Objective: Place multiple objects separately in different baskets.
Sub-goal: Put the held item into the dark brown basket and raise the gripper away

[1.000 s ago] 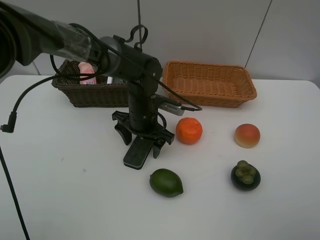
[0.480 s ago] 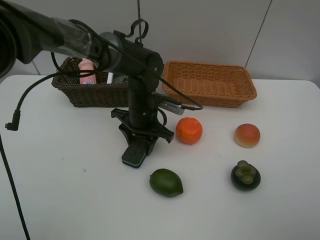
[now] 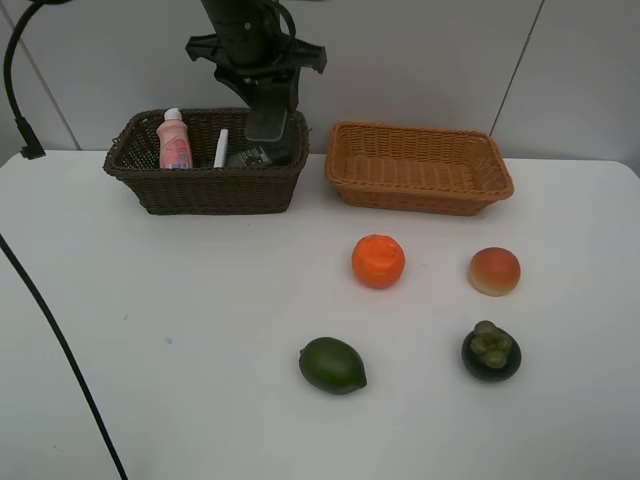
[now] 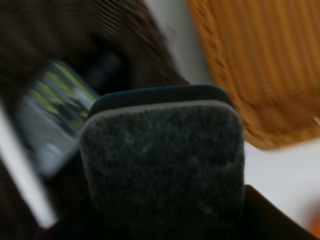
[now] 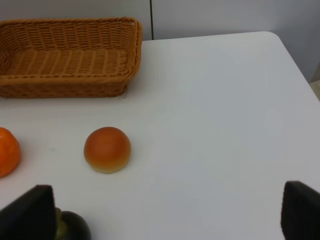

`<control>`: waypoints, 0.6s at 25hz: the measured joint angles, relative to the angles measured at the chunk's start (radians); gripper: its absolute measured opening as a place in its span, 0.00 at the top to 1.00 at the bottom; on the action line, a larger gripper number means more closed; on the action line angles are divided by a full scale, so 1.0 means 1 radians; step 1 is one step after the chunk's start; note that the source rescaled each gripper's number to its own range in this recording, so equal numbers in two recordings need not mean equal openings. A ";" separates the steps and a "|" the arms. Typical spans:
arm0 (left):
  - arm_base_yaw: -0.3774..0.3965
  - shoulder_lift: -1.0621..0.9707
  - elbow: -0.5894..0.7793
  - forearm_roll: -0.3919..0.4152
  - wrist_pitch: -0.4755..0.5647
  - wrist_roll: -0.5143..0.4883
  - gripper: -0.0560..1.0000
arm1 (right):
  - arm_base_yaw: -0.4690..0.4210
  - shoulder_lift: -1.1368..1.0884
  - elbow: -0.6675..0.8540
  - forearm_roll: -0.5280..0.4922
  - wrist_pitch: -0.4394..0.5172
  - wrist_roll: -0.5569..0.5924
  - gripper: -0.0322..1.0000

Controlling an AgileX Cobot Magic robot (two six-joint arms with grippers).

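My left gripper (image 3: 264, 88) is shut on the black eraser (image 3: 268, 122) and holds it over the right end of the dark brown basket (image 3: 205, 192). In the left wrist view the eraser's grey felt (image 4: 162, 165) fills the lower middle of the frame. The pink bottle (image 3: 175, 143), white marker (image 3: 221, 148) and dark green bottle (image 3: 250, 157) lie in that basket. The light orange-tan basket (image 3: 418, 172) holds nothing. The orange (image 3: 378, 261), peach (image 3: 495, 271), green fruit (image 3: 332, 364) and mangosteen (image 3: 491, 350) sit on the table. My right gripper (image 5: 162, 214) is open and empty, high above the table.
A black cable (image 3: 22, 140) hangs down the left side over the white table (image 3: 150, 330). The right wrist view shows the tan basket (image 5: 70, 55), the orange (image 5: 7, 151), the mangosteen (image 5: 72, 227) and the table's far right edge.
My left gripper has lifted the eraser from the table beside the orange and carried it up and back over the dark brown basket. The fruits have not moved.
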 joint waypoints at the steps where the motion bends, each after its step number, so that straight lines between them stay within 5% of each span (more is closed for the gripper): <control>1: 0.033 -0.003 -0.005 0.001 -0.006 0.000 0.44 | 0.000 0.000 0.000 0.000 0.000 0.000 0.02; 9: 0.205 0.051 -0.005 0.011 -0.031 0.032 0.44 | 0.000 0.000 0.000 0.000 0.000 0.000 0.02; 13: 0.221 0.058 -0.005 0.011 -0.030 0.041 0.11 | 0.000 0.000 0.000 0.000 0.000 0.000 0.02; 15: 0.221 0.058 -0.005 0.010 -0.017 0.041 0.03 | 0.000 0.000 0.000 0.000 0.000 0.000 0.02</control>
